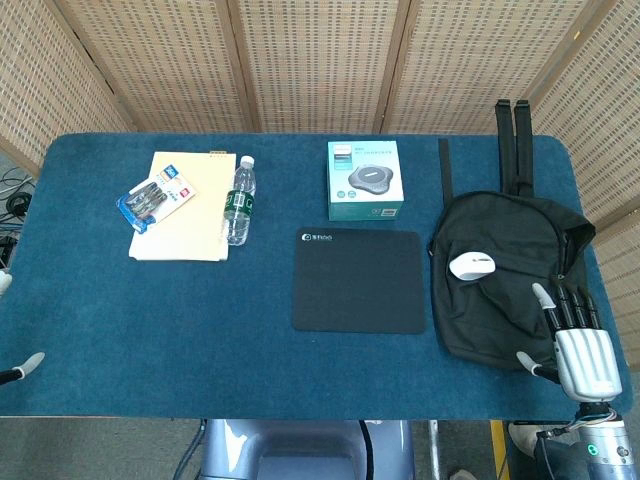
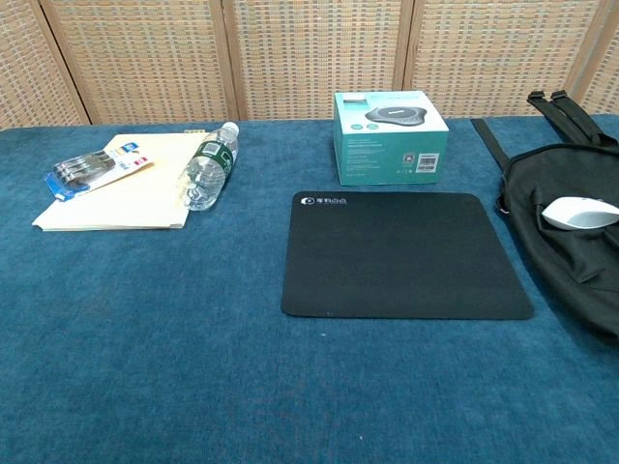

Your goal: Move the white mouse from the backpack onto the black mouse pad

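The white mouse (image 1: 471,266) (image 2: 578,213) lies on top of the black backpack (image 1: 520,230) (image 2: 571,261) at the table's right side. To its left, mid-table, the black mouse pad (image 1: 360,281) (image 2: 404,253) lies flat with nothing on it. My right hand (image 1: 578,340) hovers over the backpack's near right corner, fingers stretched out and apart, holding nothing, a short way from the mouse. Of my left hand (image 1: 24,366), only two spread fingertips show at the far left edge of the head view. The chest view shows neither hand.
A teal boxed device (image 1: 364,180) (image 2: 390,137) stands just behind the pad. A water bottle (image 1: 239,200) (image 2: 209,166) lies beside a manila folder (image 1: 185,215) carrying a pack of pens (image 1: 155,198) at the back left. Backpack straps (image 1: 512,130) trail to the far edge.
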Available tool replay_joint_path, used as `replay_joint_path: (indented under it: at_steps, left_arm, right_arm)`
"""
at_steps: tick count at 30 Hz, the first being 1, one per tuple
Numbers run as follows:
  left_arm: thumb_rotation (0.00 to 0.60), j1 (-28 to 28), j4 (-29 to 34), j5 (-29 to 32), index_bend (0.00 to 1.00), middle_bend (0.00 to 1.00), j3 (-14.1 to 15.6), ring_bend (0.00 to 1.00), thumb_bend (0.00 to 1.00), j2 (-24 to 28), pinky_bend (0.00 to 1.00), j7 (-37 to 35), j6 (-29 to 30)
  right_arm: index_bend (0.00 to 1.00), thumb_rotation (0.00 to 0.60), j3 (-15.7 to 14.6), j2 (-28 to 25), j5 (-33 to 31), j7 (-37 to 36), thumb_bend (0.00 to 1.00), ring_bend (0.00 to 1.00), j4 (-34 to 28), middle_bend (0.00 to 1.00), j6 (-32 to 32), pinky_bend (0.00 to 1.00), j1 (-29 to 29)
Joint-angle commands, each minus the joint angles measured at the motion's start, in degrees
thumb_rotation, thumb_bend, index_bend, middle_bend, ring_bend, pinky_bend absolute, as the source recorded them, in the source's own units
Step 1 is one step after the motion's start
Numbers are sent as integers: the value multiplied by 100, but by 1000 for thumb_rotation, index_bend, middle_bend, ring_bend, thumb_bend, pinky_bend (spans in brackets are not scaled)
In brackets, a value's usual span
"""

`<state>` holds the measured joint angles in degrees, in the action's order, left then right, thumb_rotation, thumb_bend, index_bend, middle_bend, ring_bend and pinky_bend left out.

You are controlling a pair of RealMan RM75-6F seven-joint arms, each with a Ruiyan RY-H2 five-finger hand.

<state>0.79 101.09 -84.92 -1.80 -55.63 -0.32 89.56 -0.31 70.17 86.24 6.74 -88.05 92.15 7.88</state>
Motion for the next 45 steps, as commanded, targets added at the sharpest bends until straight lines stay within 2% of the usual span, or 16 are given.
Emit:
replay_joint_path:
  at_steps: [1, 7, 10, 11, 13, 14, 19, 22, 25, 31, 36, 40, 45]
  left_arm:
    - [600, 6, 2, 9, 0, 0, -6, 0, 0, 0, 0, 0, -18]
    - [600, 20, 9, 31, 0, 0, -24, 0, 0, -6, 0, 18, -51]
    - [600, 43, 0, 77, 0, 0, -48, 0, 0, -29, 0, 50, -95]
    - [600, 92, -1, 139, 0, 0, -61, 0, 0, -32, 0, 72, -202]
    - [600, 155, 32, 266, 0, 0, -115, 0, 0, -26, 0, 123, -317]
    - [600, 167, 42, 300, 0, 0, -130, 0, 0, -27, 0, 145, -336]
    - [600, 220, 131, 514, 0, 0, -217, 0, 0, -102, 0, 476, -383]
    - [600, 252, 168, 587, 0, 0, -240, 0, 0, -172, 0, 679, -408]
    - [600, 279, 178, 703, 0, 0, -280, 0, 0, -214, 0, 787, -444]
    - [600, 360, 144, 961, 0, 0, -372, 0, 0, -309, 0, 1022, -541]
    - [600, 428, 142, 1138, 0, 0, -429, 0, 0, -362, 0, 1165, -632]
    - [600, 474, 136, 1283, 0, 0, -463, 0, 0, -400, 0, 1271, -700]
    - [600, 511, 112, 1408, 0, 0, -494, 0, 0, -432, 0, 1344, -747]
  right_arm:
    - [0, 600, 36, -26, -32, 53, 0, 0, -63, 0, -75, 0, -25]
    - [0, 600, 68, -91, 2, -49, 0, 0, -81, 0, -273, 0, 22]
    - [0, 600, 234, -195, -57, -377, 0, 0, -94, 0, -651, 0, 265]
    - [0, 600, 381, -358, -202, -556, 0, 0, -4, 0, -1320, 0, 665]
    - [0, 600, 532, -599, -349, -718, 0, 0, 170, 0, -2138, 0, 1139]
    - [0, 600, 560, -635, -370, -756, 0, 0, 232, 0, -2331, 0, 1254]
    - [0, 600, 658, -742, -578, -1583, 0, 0, 897, 0, -4146, 0, 2188]
    - [0, 600, 653, -615, -512, -2039, 0, 0, 1487, 0, -4849, 0, 2608]
    - [14, 600, 679, -340, -445, -2333, 0, 0, 2104, 0, -5125, 0, 2874]
    - [54, 600, 638, 17, -269, -2531, 0, 0, 2925, 27, -5565, 9, 3345]
    - [83, 600, 452, 144, -94, -2582, 0, 0, 3226, 70, -6011, 66, 3652]
    - [94, 600, 259, 180, 26, -2713, 0, 0, 3282, 88, -6416, 69, 3860]
    - [105, 600, 129, 270, 132, -2856, 0, 0, 3392, 91, -6533, 69, 3988]
